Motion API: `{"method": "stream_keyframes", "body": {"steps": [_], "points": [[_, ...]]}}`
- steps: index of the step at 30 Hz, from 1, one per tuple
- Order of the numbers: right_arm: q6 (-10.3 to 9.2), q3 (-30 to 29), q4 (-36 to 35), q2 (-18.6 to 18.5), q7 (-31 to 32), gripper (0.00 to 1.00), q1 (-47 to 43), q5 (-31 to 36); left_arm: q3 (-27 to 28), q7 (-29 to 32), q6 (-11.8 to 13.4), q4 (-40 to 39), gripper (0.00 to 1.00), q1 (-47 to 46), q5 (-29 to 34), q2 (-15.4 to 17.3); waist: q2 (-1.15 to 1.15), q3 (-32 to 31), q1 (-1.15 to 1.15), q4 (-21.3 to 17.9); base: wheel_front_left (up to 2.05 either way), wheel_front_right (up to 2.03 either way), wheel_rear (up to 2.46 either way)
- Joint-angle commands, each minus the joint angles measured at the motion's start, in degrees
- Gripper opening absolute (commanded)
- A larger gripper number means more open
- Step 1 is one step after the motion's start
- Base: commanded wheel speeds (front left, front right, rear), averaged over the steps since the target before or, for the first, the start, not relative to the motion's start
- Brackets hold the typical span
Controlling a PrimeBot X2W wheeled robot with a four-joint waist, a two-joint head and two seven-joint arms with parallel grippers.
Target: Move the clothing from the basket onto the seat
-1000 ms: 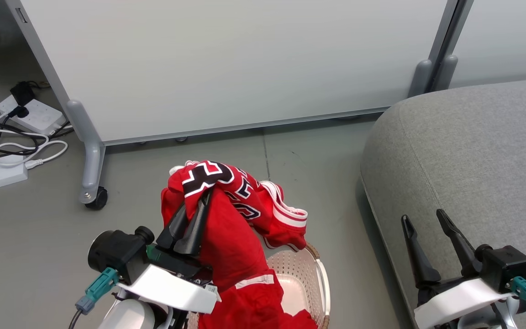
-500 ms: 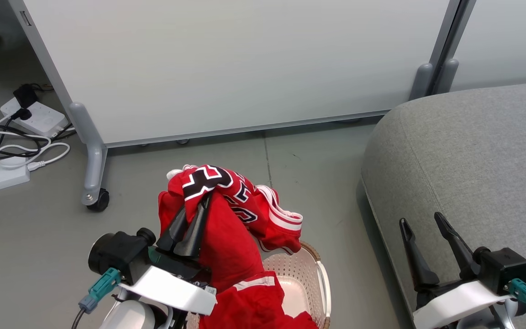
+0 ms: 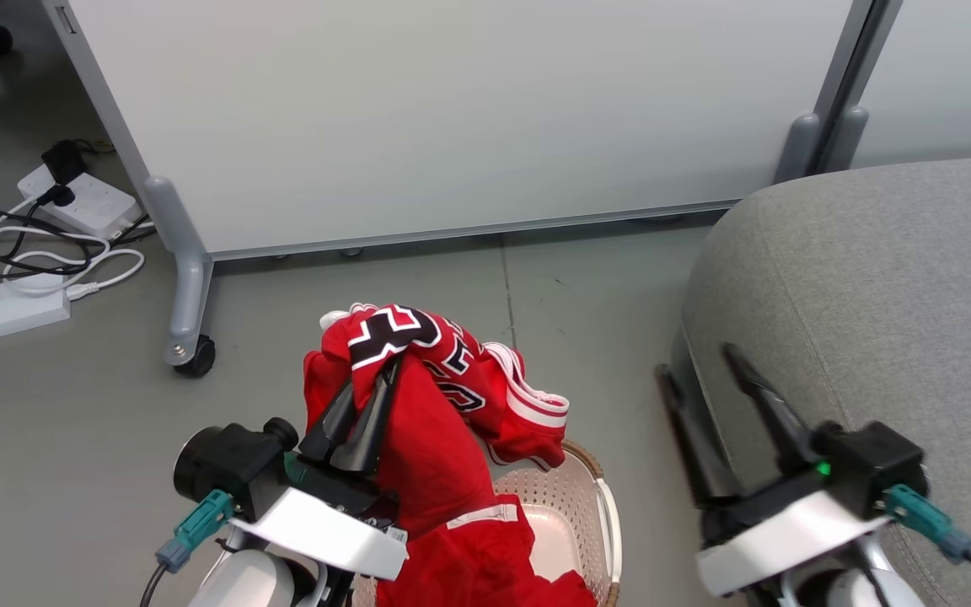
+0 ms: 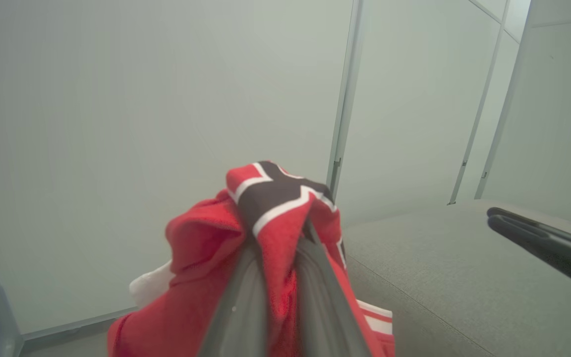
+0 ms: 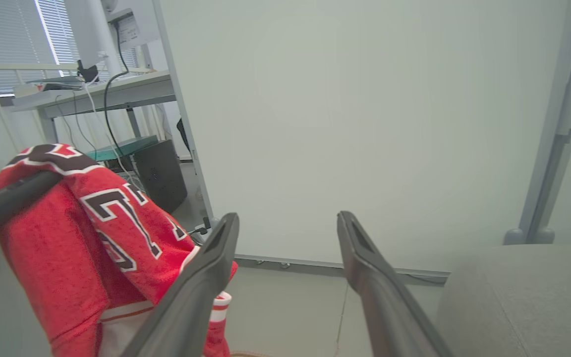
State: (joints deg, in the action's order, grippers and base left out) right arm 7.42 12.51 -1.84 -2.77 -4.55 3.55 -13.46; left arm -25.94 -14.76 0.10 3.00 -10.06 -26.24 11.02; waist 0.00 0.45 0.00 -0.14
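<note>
At the lower centre of the head view, the left gripper (image 3: 374, 378) had its dark fingers pinched shut on the red, shiny sports clothing with white trim and black numerals (image 3: 439, 438). The clothing hung above the cream perforated plastic basket with a brown rim (image 3: 599, 506) at the bottom edge, and its lower folds possibly reached inside. At lower right, the right gripper (image 3: 696, 362) stood wide open and empty by the left edge of the large grey fabric seat (image 3: 873, 278).

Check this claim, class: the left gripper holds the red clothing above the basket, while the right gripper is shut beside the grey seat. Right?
No: the right gripper is open, jaws apart, as the right wrist view shows. The rest stands: the left gripper holds the red clothing above the basket, and the right gripper is beside the grey seat.
</note>
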Motion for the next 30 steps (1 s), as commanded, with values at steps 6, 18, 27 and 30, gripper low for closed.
{"method": "stream_keyframes", "body": {"steps": [6,18,27,30], "points": [[0.13,10.5,-1.3,-0.2,1.3,1.0,5.0,-2.2,-0.6,-0.4,-1.1,0.4,0.0,-2.4,0.7,-0.5,0.0,0.9,0.0,1.5,0.0,0.0,0.0],[0.13,28.6,11.5,-0.2,-0.9,1.0,15.6,-9.4,-2.2,-0.4,-2.4,0.5,0.0,-3.4,1.4,-1.3,0.0,1.3,0.0,3.7,0.0,0.0,0.0],[0.13,34.8,20.0,-0.2,-4.0,0.0,21.7,-14.7,-2.9,-0.4,-2.6,0.6,0.0,-3.5,1.2,-1.5,0.0,1.5,0.0,4.2,0.0,0.0,0.0],[0.13,35.9,21.4,-0.3,-5.3,0.0,23.1,-16.3,-2.8,-0.4,-2.7,0.6,0.0,-3.4,1.1,-1.4,0.0,1.6,0.0,4.0,0.0,0.0,0.0]]}}
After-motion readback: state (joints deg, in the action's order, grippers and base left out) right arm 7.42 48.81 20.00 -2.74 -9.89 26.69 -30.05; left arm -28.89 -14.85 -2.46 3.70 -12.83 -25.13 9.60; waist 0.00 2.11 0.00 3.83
